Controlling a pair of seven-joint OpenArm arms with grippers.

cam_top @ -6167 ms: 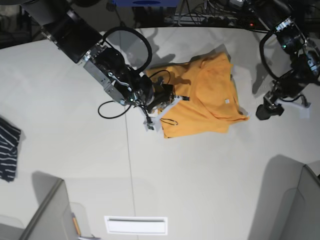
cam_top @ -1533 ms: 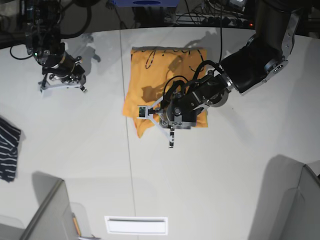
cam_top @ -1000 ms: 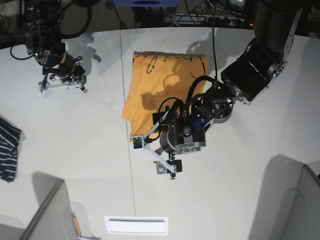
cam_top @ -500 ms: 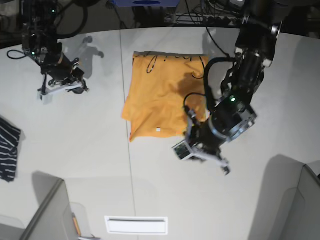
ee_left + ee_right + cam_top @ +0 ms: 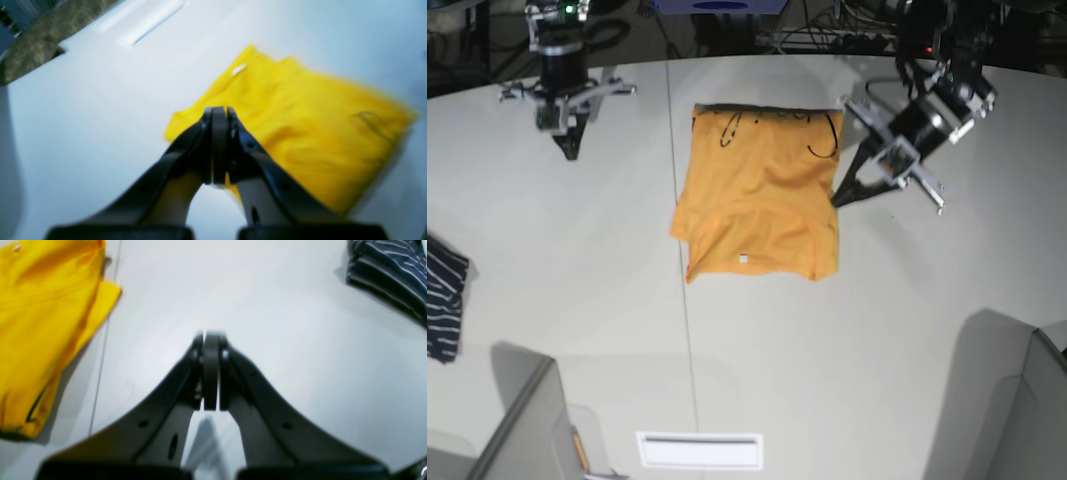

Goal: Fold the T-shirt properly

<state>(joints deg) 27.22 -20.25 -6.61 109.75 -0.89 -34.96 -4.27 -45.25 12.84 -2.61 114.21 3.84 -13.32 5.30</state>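
The white table (image 5: 857, 330) spreads under both my arms, with a thin dark seam running down it just short of the near edge of the shirt from my right jaws. The T-shirt (image 5: 760, 200) lies folded into a rough rectangle between my two grippers, much nearer my left one than my right. In the base view its far edge carries black line markings (image 5: 772, 128) and its near edge shows a small white neck tag (image 5: 743, 260); one lower corner sticks out a little from the fold. My left gripper (image 5: 839, 199) hangs just beside the shirt's edge, its tips at the cloth's border, with the jaws pressed flat together and nothing between them; from the left wrist the yellow cloth lies ahead of and to the right of my closed tips, blurred, and whether the tips touch the fabric I cannot tell. My right gripper (image 5: 569, 150) hangs well apart from the shirt, over bare table, jaws likewise pinched shut on nothing. From the right wrist the shirt sits off to the left of those tips, and a small dark striped garment (image 5: 390, 273) lies far off to their right, at the table's edge. A white slotted panel (image 5: 698, 450) lies well beyond the tagged edge of the shirt from both grippers.
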